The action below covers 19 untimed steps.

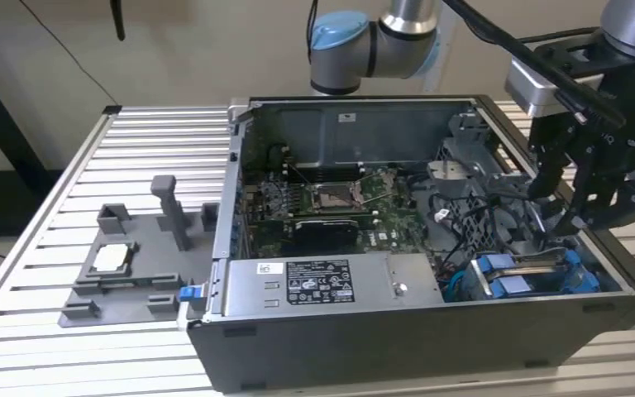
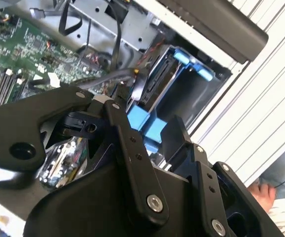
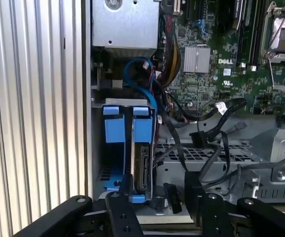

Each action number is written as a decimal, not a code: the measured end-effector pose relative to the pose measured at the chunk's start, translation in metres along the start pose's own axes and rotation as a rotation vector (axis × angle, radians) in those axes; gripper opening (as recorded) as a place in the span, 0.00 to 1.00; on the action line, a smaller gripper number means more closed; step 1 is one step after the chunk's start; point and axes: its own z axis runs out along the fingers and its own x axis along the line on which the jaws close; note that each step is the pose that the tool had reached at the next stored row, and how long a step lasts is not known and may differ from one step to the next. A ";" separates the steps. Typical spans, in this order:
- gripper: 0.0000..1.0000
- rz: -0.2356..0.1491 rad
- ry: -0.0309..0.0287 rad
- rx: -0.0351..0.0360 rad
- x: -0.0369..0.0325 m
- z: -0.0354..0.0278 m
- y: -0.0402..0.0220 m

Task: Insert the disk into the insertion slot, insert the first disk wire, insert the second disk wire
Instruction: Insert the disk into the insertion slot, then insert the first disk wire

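The insertion slot (image 1: 529, 279), a dark bay with bright blue tabs, sits in the near corner of the open computer case on the exterior view's right. The disk (image 3: 143, 168) stands inside it between the blue tabs (image 3: 125, 126). My gripper (image 1: 565, 217) hangs just above the bay, open, with nothing between its black fingers (image 3: 117, 213). In the second wrist view my gripper (image 2: 142, 118) frames a blue tab (image 2: 147, 126) of the slot (image 2: 182, 74). Loose black wires with connectors (image 3: 199, 138) lie beside the bay, one connector (image 3: 172, 191) close to the disk's end.
A silver box with a white label (image 1: 317, 285) lies along the case's near side, next to the bay. The green motherboard (image 1: 329, 198) fills the case's middle. A grey fixture (image 1: 130, 265) stands on the slatted table (image 1: 130, 149). A person's hand (image 2: 262, 190) rests off the case.
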 end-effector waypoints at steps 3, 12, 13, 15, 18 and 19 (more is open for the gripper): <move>0.55 -0.014 0.0014 0.0142 -0.0005 0.0005 0.0001; 0.55 -0.060 0.0198 0.0593 -0.0125 0.0076 0.0007; 0.55 -0.060 0.0213 0.0591 -0.0126 0.0078 0.0007; 0.55 -0.060 0.0214 0.0592 -0.0125 0.0078 0.0008; 0.55 -0.060 0.0214 0.0592 -0.0126 0.0078 0.0009; 0.55 -0.060 0.0214 0.0593 -0.0126 0.0078 0.0009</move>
